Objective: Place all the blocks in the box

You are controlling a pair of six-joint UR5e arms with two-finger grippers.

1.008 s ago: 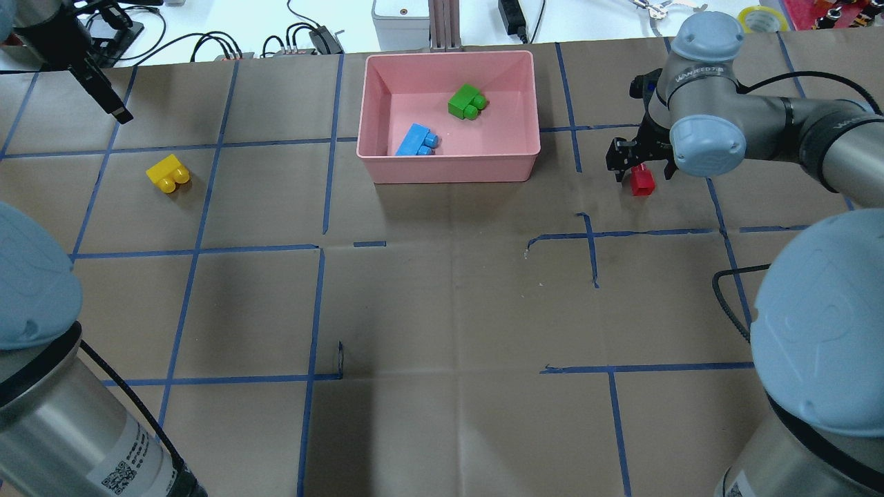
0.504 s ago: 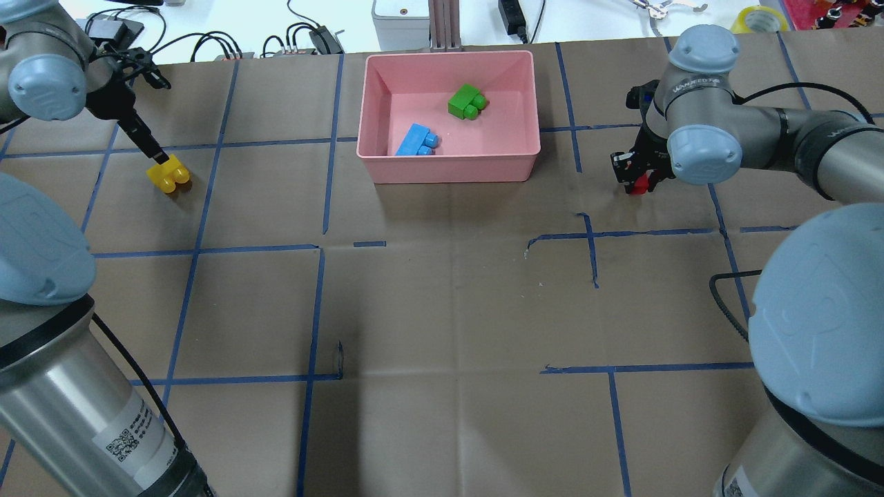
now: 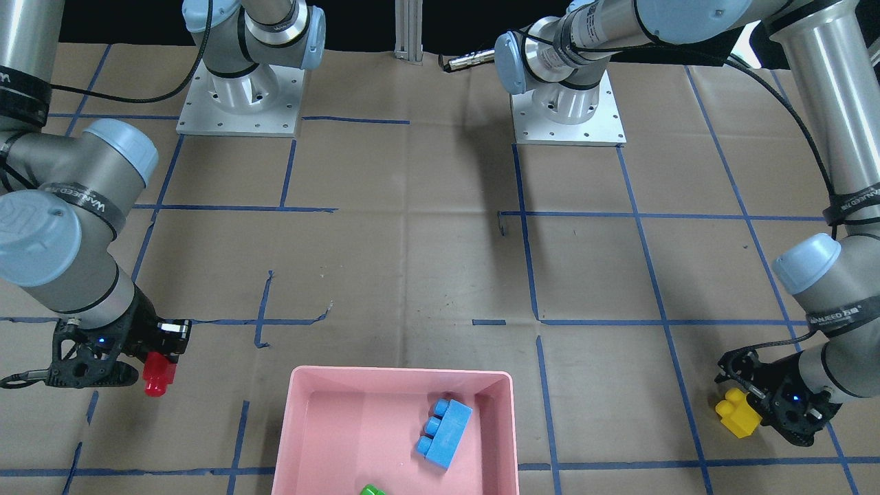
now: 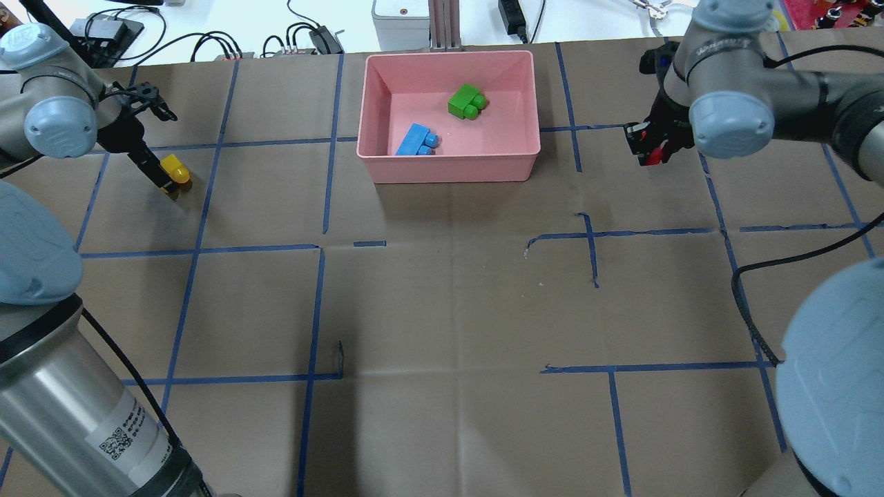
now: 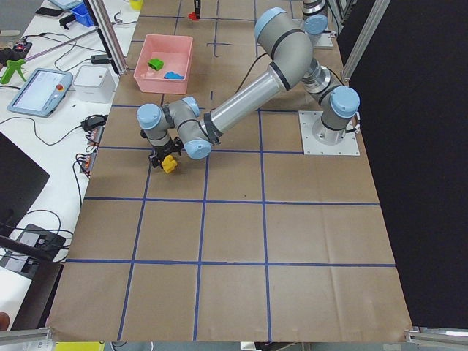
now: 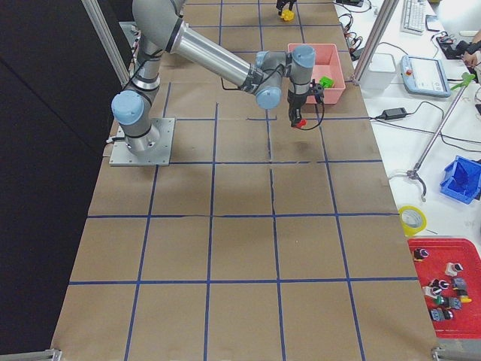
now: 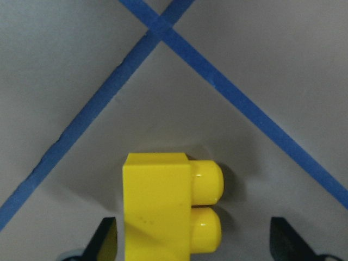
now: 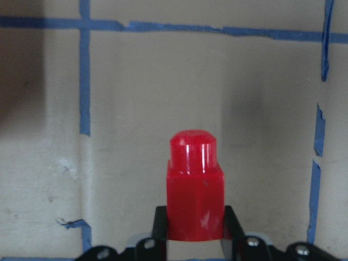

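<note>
The pink box stands at the far middle of the table and holds the green brick and the light-blue brick. My right gripper is shut on the red brick, right of the box and well clear of the paper. The red brick also shows in the front-facing view. My left gripper is open and low, astride the yellow brick, which lies on the paper far left of the box. In the left wrist view both fingers stand apart from the yellow brick.
Brown paper with a blue tape grid covers the table. Cables and a grey device lie beyond the far edge, with a yellow tape roll at the far right. The arm bases stand on the robot's side.
My left gripper came down from the far left corner onto the yellow brick. My right gripper closed on the red brick and lifted it.
</note>
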